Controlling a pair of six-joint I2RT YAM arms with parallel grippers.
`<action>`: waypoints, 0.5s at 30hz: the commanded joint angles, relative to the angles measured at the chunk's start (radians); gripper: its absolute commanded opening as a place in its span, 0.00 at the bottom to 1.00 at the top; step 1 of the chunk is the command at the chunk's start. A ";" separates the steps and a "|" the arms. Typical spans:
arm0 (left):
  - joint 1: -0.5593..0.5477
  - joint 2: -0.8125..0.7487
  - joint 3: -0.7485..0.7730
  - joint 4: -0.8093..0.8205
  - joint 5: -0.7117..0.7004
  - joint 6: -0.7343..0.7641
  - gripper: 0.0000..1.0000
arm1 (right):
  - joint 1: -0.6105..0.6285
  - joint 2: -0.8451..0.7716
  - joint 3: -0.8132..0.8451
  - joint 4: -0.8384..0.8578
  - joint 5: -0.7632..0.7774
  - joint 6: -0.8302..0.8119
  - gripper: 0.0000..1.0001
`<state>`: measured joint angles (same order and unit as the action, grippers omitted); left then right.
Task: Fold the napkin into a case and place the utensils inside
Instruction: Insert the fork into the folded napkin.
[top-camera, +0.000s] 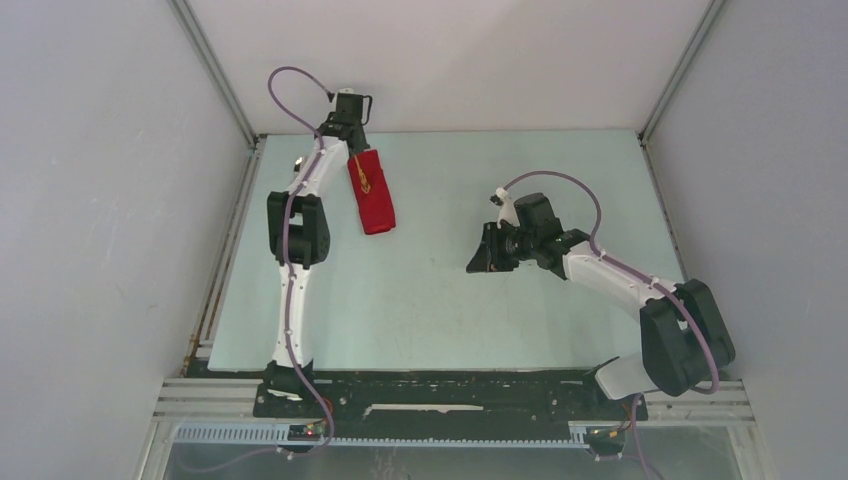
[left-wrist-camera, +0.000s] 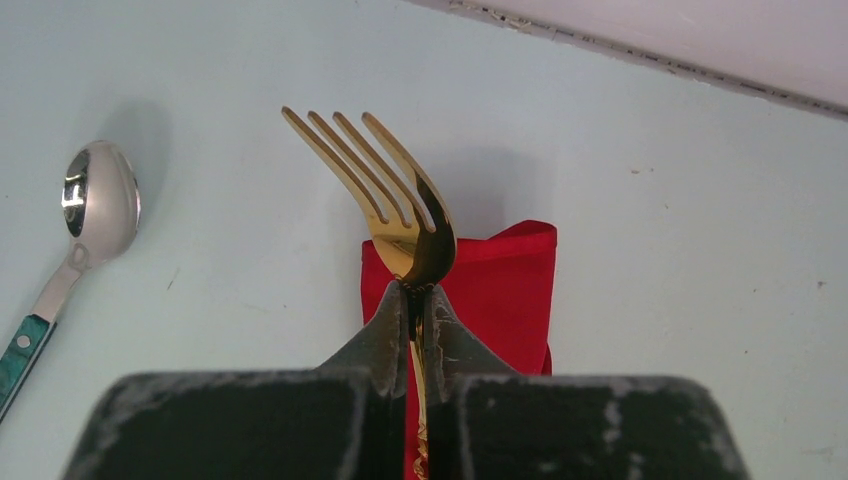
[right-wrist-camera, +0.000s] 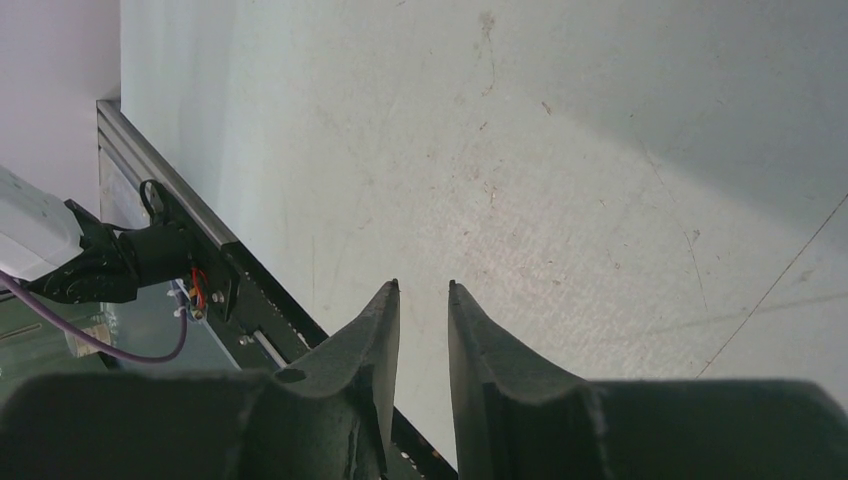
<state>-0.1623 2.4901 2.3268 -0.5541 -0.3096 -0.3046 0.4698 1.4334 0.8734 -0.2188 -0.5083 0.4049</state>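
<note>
While left tool (left-wrist-camera: 418, 292) pinches fork (left-wrist-camera: 418, 238), tines (left-wrist-camera: 345, 160) outward

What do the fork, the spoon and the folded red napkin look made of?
Fork: metal with polished gold finish, going by bright highlights on the tines. Spoon: shiny silver metal bowl mirroring its surroundings; mottled teal handle, perhaps resin or enamel. Napkin: soft red cloth, faintly sheeny, with folded edges.
</note>
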 joint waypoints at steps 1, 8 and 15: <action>-0.001 -0.012 0.047 -0.037 0.014 0.001 0.00 | -0.006 -0.010 -0.004 0.034 -0.020 -0.018 0.31; -0.017 -0.061 -0.016 -0.057 0.051 -0.013 0.00 | 0.000 -0.011 -0.013 0.047 -0.027 -0.009 0.28; -0.028 -0.110 -0.081 -0.077 0.054 -0.018 0.00 | 0.010 -0.022 -0.019 0.049 -0.026 -0.004 0.26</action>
<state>-0.1822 2.4817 2.2677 -0.6098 -0.2665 -0.3138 0.4725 1.4334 0.8585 -0.1928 -0.5255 0.4061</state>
